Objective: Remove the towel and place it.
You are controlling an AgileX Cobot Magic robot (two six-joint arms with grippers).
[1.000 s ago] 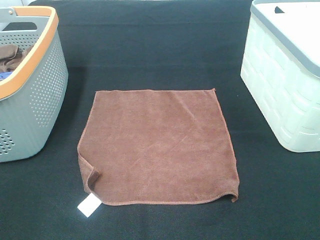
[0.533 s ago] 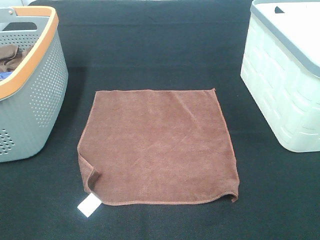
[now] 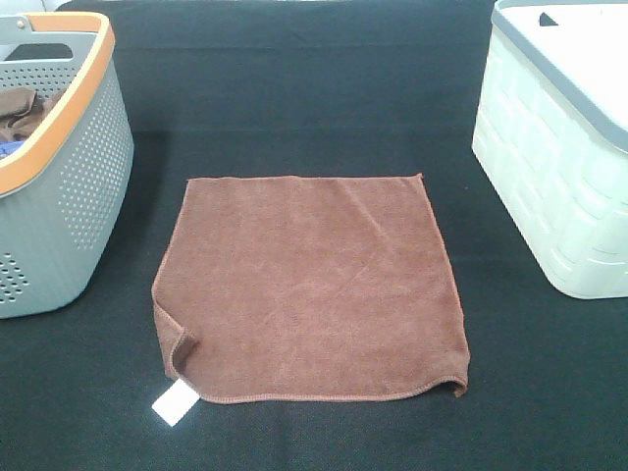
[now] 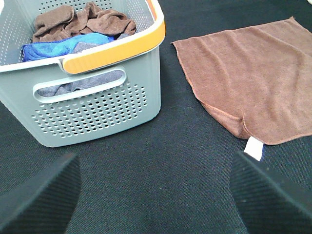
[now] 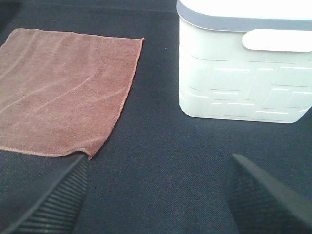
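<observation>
While the towel (image 3: pixel 309 289) lies spread flat on the black surface (image 3: pixel 294 98) between the grey basket (image 3: pixel 83 186) and the white bin (image 3: pixel 549 186), I judge nothing remains but withdrawing; both sets of jaws stand wide open, empty.

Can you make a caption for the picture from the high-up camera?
A square reddish-brown microfibre towel lies flat on black cloth between a grey perforated basket with an orange rim and a pale green plastic bin.
</observation>
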